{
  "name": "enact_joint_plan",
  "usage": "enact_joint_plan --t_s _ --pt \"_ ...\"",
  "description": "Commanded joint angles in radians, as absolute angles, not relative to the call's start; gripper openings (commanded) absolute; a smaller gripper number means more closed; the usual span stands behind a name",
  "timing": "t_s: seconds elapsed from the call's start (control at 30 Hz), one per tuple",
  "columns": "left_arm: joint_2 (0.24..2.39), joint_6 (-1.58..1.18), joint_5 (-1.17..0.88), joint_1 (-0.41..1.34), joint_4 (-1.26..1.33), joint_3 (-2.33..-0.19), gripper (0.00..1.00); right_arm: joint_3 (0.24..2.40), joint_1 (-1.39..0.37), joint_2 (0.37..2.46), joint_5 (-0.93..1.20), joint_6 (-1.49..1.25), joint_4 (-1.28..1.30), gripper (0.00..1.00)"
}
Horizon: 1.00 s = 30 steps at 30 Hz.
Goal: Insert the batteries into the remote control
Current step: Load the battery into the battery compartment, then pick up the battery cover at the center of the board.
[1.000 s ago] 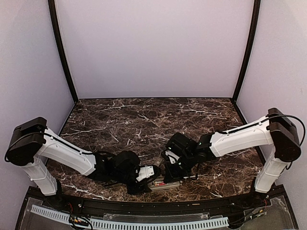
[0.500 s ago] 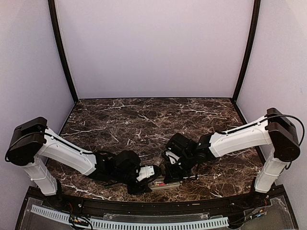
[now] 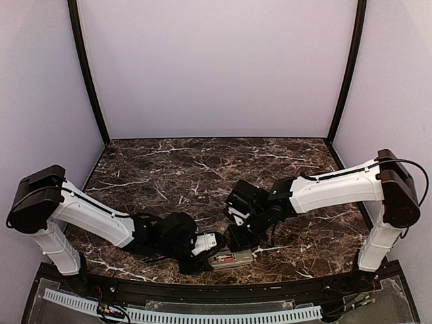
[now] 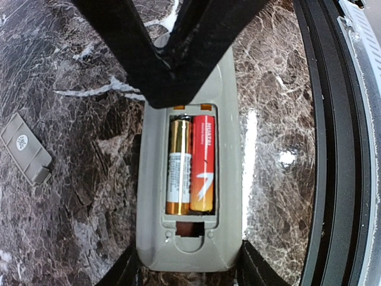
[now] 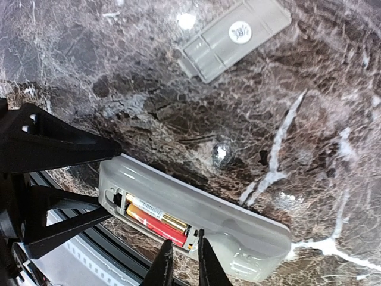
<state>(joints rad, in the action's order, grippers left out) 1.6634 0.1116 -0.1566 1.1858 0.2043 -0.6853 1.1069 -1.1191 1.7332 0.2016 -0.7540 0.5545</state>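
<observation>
Top external view: the left gripper [image 3: 208, 255] is clamped on the left end of the small greyish-beige rectangular plastic remote control [image 3: 233, 258]. The remote lies back-up near the front edge of the dark brown marble table [image 3: 169, 169]. Its open compartment holds two slim cylindrical batteries [image 4: 191, 165], one gold, one red, side by side. The right gripper [image 3: 237, 241] hangs over the compartment, fingertips slightly parted, grasping nothing. A flat grey ribbed cover [image 5: 235, 39] lies apart.

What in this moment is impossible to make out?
Button face of the remote: down against the table, every view.
Far end of the remote: left wrist view, behind the right pincer.
Polarity marks on the batteries: too small, both wrist views.
The grey cover: top view, too small to find.
</observation>
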Motion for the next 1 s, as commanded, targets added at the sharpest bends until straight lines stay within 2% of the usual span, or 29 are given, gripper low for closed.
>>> enact_joint_plan --t_s 0.0,0.1,0.3,0.7,0.97 --pt "1.599 0.087 -0.155 1.190 0.178 -0.653 0.52 1.163 -1.108 1.708 0.155 -0.692 0.641 0.14" --pt "1.551 0.067 -0.137 1.191 0.171 -0.641 0.59 1.142 -1.107 1.694 0.242 -0.664 0.560 0.01" --pt "1.406 0.019 -0.116 1.183 0.191 -0.587 0.77 1.089 -1.105 1.738 0.410 -0.665 0.354 0.00" --pt "1.209 -0.096 -0.030 1.096 0.205 -0.539 0.82 1.010 -1.069 1.815 0.441 -0.660 0.319 0.00" --pt "1.180 -0.159 0.066 1.033 0.204 -0.545 0.83 1.165 -1.029 1.759 0.378 -0.528 0.459 0.00"
